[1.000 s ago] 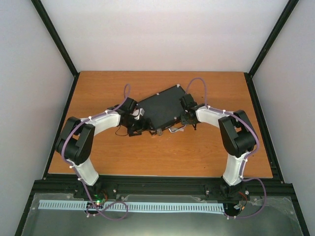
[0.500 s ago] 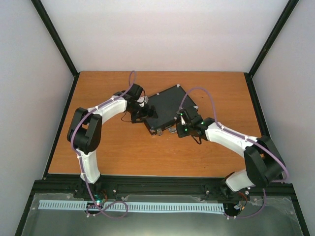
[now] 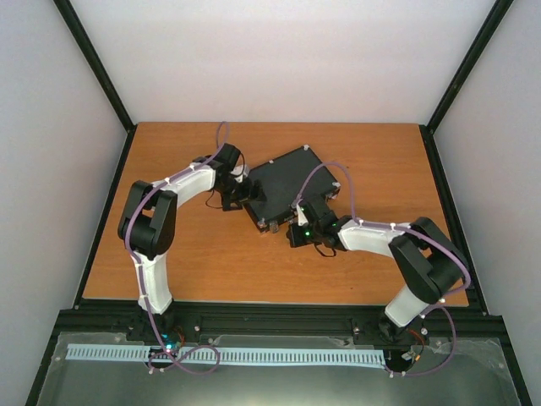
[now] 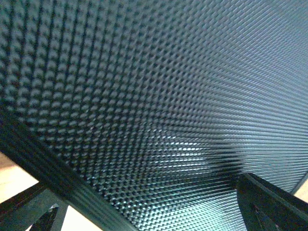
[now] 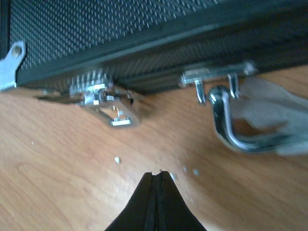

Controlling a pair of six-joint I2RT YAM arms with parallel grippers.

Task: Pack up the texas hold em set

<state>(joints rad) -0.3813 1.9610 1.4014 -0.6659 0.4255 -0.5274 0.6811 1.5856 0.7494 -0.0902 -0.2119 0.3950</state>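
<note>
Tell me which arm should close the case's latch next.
Right, probably. The right hand, shut, points at the silver latch sticking out at the front edge of the case; the left hand sits open at the lid's left corner.

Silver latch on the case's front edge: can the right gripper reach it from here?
Probably yes. The right gripper, shut, points toward the silver latch left of the handle, with only bare table between them; nothing blocks the way.
</note>
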